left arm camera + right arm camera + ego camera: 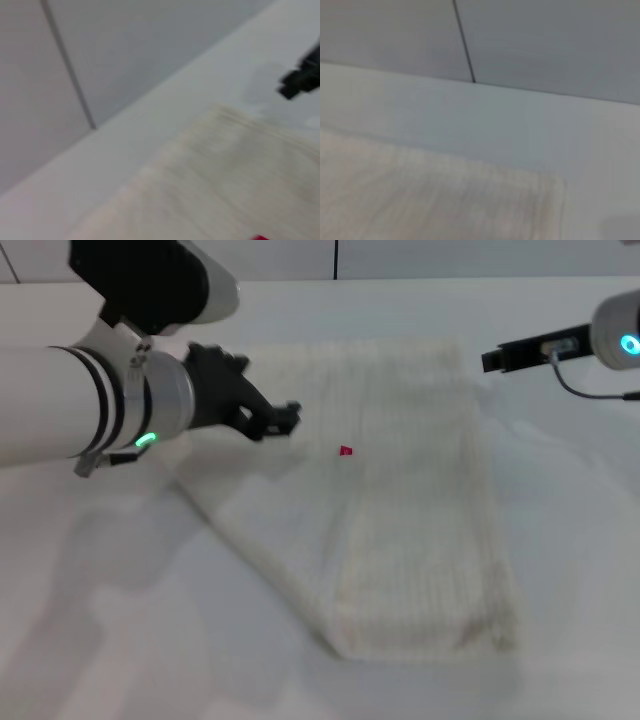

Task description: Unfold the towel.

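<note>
Nearest, the left pincer (272, 420) hovers over the folded towel's (400, 510) left edge beside its red tag (346, 451), fingers spread wide, while the towel lies mid-bench (120, 640) and the right pincer (500, 355), grip unreadable, hangs near its far right corner.
</note>
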Robot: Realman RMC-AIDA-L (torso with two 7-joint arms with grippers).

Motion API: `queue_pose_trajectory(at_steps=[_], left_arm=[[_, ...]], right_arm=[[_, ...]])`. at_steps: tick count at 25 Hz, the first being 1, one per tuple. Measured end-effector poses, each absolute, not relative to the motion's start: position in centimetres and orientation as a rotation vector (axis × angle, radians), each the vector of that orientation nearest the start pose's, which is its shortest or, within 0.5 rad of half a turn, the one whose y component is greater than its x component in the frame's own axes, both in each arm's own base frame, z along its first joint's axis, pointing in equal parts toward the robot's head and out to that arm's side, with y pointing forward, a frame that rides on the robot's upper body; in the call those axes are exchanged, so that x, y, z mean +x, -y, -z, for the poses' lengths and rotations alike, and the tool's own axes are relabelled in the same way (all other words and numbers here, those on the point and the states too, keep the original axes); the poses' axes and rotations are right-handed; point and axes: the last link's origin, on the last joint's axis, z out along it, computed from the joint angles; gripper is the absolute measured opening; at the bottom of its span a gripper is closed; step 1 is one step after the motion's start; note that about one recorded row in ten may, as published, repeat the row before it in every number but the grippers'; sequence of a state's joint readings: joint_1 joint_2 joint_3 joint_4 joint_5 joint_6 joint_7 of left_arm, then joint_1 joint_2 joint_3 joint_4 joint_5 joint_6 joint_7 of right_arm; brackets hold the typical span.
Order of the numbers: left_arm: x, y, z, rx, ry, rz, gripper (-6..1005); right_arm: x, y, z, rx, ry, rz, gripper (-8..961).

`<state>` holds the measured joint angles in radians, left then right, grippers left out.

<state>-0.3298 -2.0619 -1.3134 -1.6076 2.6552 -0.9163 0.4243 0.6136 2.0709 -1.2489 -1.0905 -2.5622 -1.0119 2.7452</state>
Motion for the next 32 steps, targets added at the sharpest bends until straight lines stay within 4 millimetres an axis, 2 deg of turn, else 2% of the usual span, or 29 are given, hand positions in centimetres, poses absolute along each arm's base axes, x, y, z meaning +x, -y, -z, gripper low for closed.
queue_pose_trajectory(at_steps=[1, 6, 13, 15, 21, 26, 32], left_arm=[[-14.1, -34.1, 3.8, -2.441, 0.509, -0.064, 771], [-13.9, -33.9, 4.7, -2.541, 0.528, -0.095, 769], [-14.1, -34.2, 6.6, -2.546, 0.499, -0.07, 765], [-14.3, -34.2, 7.5, -2.549, 0.485, -0.066, 766], [-14.4, -34.1, 10.1, -2.584, 0.441, -0.103, 769], [-14.3, -34.4, 11.0, -2.57, 0.413, -0.067, 771], [-14.3, -34.4, 11.2, -2.569, 0.425, -0.053, 771]], right_arm=[[21.7, -42.2, -1.0, -2.144, -1.194, 0.015, 298], [20.3, -43.3, -0.8, -2.158, -1.181, 0.091, 217], [19.5, -44.1, -0.2, -2.179, -1.225, 0.144, 104], [19.5, -44.2, 0.3, -2.187, -1.233, 0.157, -2], [19.2, -44.4, 1.4, -2.204, -1.23, 0.17, 1], [19.3, -44.4, 2.3, -2.212, -1.245, 0.19, 4], [19.5, -44.4, 3.8, -2.225, -1.254, 0.242, 7]])
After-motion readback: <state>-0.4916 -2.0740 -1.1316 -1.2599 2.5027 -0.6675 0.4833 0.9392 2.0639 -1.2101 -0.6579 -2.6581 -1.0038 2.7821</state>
